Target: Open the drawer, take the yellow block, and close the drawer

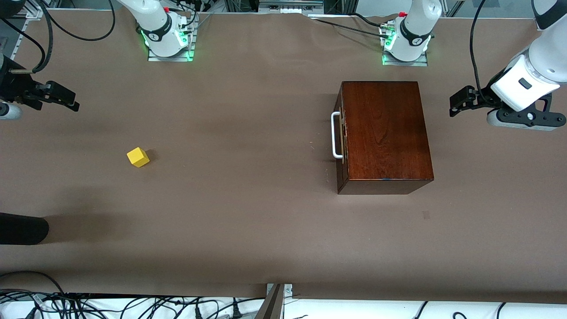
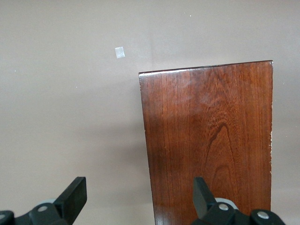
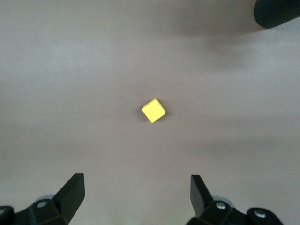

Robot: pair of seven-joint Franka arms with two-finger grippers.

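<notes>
The drawer [image 1: 340,135] sits shut in the mahogany box [image 1: 385,133], its white handle [image 1: 335,135] facing the right arm's end of the table [image 1: 248,221]. The left claw [image 2: 139,194] hangs released and empty, over the table beside the box's edge. The right claw [image 3: 137,194], also spread wide and holding nothing, hovers with the yellow block [image 3: 153,110] on the table below and ahead of its fingers.

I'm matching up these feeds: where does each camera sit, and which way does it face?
Front view: high across the table, facing both bases; shows the wooden box, yellow block, left tool, right tool.
Left wrist view: looks down past its open fingers at the box.
Right wrist view: looks down past open fingers at the block.
Each wrist view shares its object with the front.
</notes>
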